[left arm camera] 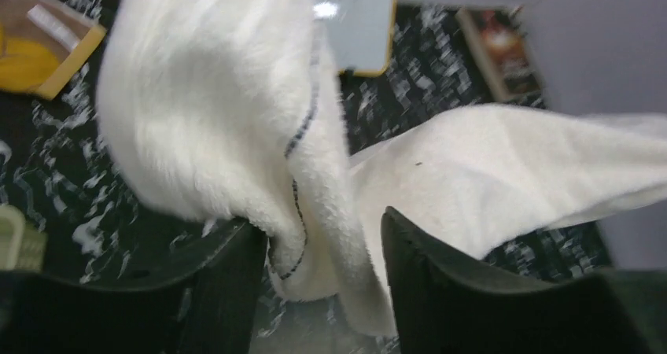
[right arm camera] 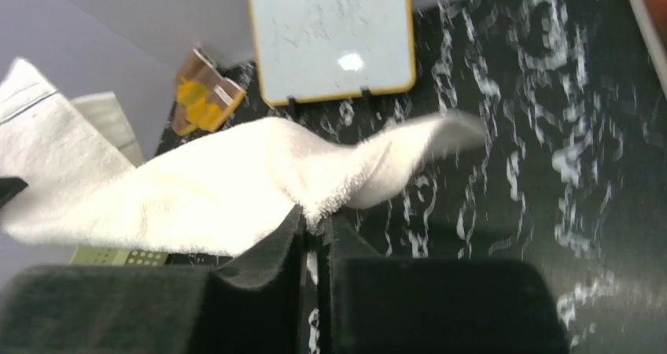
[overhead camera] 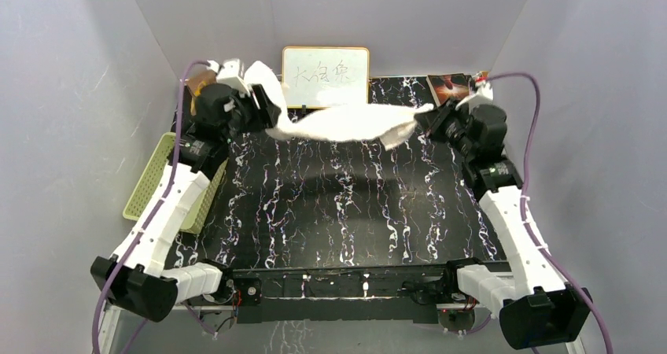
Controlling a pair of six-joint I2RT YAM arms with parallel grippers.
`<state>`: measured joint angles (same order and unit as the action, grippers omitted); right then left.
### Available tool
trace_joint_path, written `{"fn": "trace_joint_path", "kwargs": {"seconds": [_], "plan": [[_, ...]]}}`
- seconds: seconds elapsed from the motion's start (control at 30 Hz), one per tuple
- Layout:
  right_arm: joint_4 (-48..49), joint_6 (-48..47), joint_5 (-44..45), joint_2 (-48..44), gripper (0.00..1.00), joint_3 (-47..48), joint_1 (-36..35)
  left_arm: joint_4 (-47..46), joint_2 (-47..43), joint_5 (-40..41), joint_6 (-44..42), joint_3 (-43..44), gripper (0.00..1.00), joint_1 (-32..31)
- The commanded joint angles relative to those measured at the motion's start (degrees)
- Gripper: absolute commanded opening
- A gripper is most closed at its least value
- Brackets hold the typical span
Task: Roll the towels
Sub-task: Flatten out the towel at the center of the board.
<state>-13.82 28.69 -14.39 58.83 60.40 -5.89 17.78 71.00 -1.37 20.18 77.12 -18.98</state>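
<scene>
Right gripper (right arm camera: 315, 224) clamps one end of the cream towel (right arm camera: 197, 189), its jaws closed tight on a fold of the pile, as seen from the right wrist. Across the workspace, the left gripper (left arm camera: 317, 222) has the other end bunched between its two dark fingers (left arm camera: 228, 283), which stand partly apart. Whether they pinch the cloth or only cradle it cannot be told from the left wrist view. A thin dark line (left arm camera: 303, 134) runs down the towel just above those fingers.

From overhead, the towel hangs in the air between the two arms, clear of the table (overhead camera: 330, 204). It spans the far part of the black marbled top and sags a little in the middle. Its left end rises and drapes over the left gripper, while its right end narrows to a point at the right gripper.

Behind the hanging towel a whiteboard (overhead camera: 326, 77) with handwritten characters stands upright against the back wall. A brown and yellow package (overhead camera: 200, 79) lies at the far left corner, behind the left arm and well apart from the towel. A pale green basket (overhead camera: 149, 177) sits along the table's left edge, just beside that arm. A booklet (overhead camera: 447, 85) rests at the far right corner, near the right gripper's wrist.
</scene>
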Motion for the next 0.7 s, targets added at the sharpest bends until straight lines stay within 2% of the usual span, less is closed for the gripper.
{"fn": "trace_joint_path", "kwargs": {"seconds": [0.0,0.03,0.07,0.13,0.2,0.23,0.33,0.47,0.67], "plan": [[-1.34,6.66,9.08,-0.49,0.19,-14.25,0.52,6.69,6.27,5.82,2.17,-14.93,0.65,0.32],[-2.83,8.02,9.65,0.34,0.33,-16.73,0.80,7.07,7.01,5.81,2.22,-16.53,0.71,0.47],[-3.22,8.16,8.41,1.25,0.43,-18.46,0.91,8.12,8.51,5.70,2.16,-17.27,0.74,0.52],[-5.64,8.61,7.74,2.44,0.56,-19.53,0.83,8.10,7.78,5.90,1.87,-18.21,0.79,0.59],[-5.34,8.34,8.73,1.56,0.67,-20.42,0.85,7.80,4.74,6.91,0.42,-18.26,0.95,1.14],[-4.30,7.87,9.74,0.80,0.70,-20.82,0.89,8.16,4.33,6.98,-0.55,-17.66,0.98,1.74],[-2.92,4.01,10.48,1.00,0.73,-19.77,0.87,9.85,6.93,5.73,-3.96,-15.13,0.98,2.96],[-6.20,-3.08,8.13,8.22,0.72,-13.47,0.52,8.84,12.07,3.70,-6.83,-14.46,0.98,3.44],[-6.28,-6.74,13.99,21.39,0.71,-2.80,-0.17,2.48,20.51,-7.92,-15.80,-10.25,0.91,3.42]]}}
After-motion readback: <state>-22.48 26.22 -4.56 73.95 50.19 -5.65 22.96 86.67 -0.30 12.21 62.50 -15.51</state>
